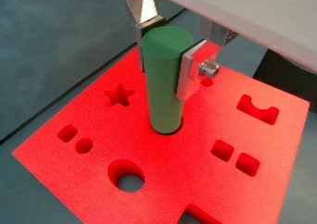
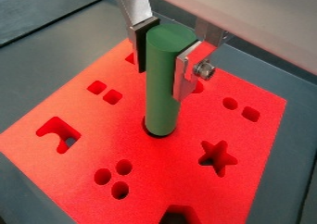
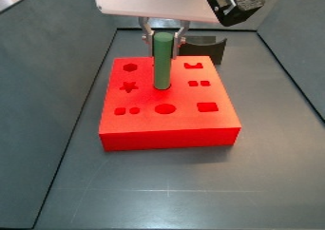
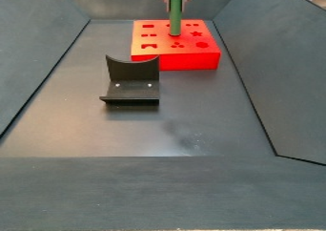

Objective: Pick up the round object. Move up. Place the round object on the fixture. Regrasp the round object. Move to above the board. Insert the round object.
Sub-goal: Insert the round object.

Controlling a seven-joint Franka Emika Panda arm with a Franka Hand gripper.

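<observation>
The round object [image 1: 164, 84] is a green peg standing upright over the middle of the red board [image 1: 87, 140]. Its lower end sits at a round hole, and a thin dark rim shows around its base in both wrist views. My gripper [image 1: 168, 56] is shut on the peg's upper part, with one silver finger on each side [image 2: 186, 72]. A side view shows the gripper [image 3: 164, 32] straight above the peg [image 3: 164, 65] and the board [image 3: 172, 124]. The dark fixture [image 4: 130, 82] stands apart from the board [image 4: 192, 55], with nothing on it.
The board's top has star, circle, square and notch cut-outs [image 2: 217, 154] around the peg. Behind the board in a side view stands the fixture [image 3: 211, 49]. Sloping dark bin walls [image 4: 51, 73] ring the grey floor.
</observation>
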